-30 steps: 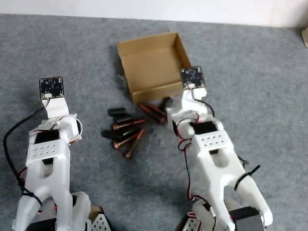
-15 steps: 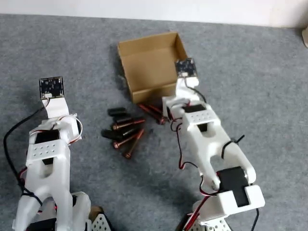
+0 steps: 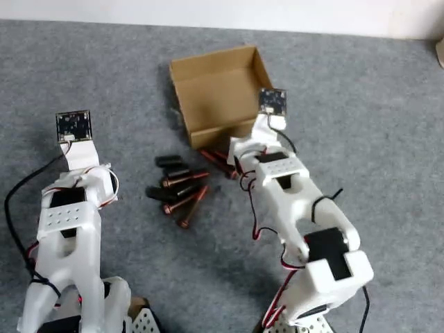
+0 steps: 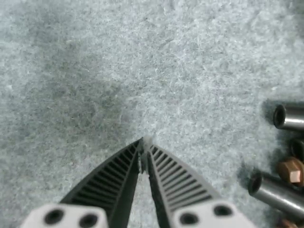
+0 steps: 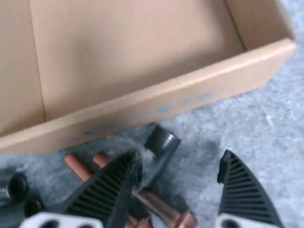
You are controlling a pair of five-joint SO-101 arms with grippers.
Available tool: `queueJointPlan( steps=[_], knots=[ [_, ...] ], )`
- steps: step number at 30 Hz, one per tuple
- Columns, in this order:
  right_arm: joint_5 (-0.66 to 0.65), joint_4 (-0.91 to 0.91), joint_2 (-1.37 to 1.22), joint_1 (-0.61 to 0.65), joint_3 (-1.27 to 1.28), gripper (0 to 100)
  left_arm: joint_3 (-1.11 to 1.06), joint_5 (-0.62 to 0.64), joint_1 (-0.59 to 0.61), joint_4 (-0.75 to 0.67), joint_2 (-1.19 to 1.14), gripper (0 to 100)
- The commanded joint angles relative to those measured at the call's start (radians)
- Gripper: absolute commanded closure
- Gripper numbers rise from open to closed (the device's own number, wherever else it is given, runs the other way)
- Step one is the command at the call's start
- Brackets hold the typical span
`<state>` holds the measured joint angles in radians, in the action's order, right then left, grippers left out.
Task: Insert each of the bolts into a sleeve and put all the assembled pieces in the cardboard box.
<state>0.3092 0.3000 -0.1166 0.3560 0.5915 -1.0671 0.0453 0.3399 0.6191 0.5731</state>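
Note:
The cardboard box (image 3: 216, 130) stands open at the back middle of the grey carpet, nothing inside. Just before its front wall (image 5: 156, 102) a black sleeve (image 5: 162, 141) leans tilted over copper bolts (image 5: 164, 206). My right gripper (image 5: 179, 159) is open, one finger on each side of that sleeve, not touching it. In the high view the right arm (image 3: 277, 173) covers this spot; two bolts (image 3: 214, 159) stick out beside it. My left gripper (image 4: 144, 142) is shut on nothing, low over bare carpet, with dark sleeves (image 4: 289, 116) and a bolt head (image 4: 290, 171) off to one side.
A loose pile of several black sleeves and copper bolts (image 3: 182, 187) lies between the two arms. The left arm (image 3: 69, 208) stands at the left of the carpet. Open carpet stretches right of the box and along the back.
The right arm has stretched forward and swung slightly left over the bolts by the box, hiding the black sleeve in the high view. The left arm has not moved.

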Motion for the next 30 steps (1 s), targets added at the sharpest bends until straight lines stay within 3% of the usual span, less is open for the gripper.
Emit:
queueJointPlan(
  steps=[1,9,16,30],
  knots=[
    [0.031,-0.047,-0.01,0.008,-0.038,75.0,0.007,0.008,-0.004,-0.02,-0.001,99],
    [0.04,-0.044,-0.096,0.008,-0.039,75.0,0.007,0.008,-0.004,-0.02,-0.001,99],
    [0.163,-0.039,-0.101,0.008,-0.031,75.0,0.007,0.008,-0.002,-0.02,-0.001,99],
    [0.163,0.091,-0.102,0.053,-0.039,75.0,0.007,0.008,-0.002,-0.018,0.004,99]
  ],
)
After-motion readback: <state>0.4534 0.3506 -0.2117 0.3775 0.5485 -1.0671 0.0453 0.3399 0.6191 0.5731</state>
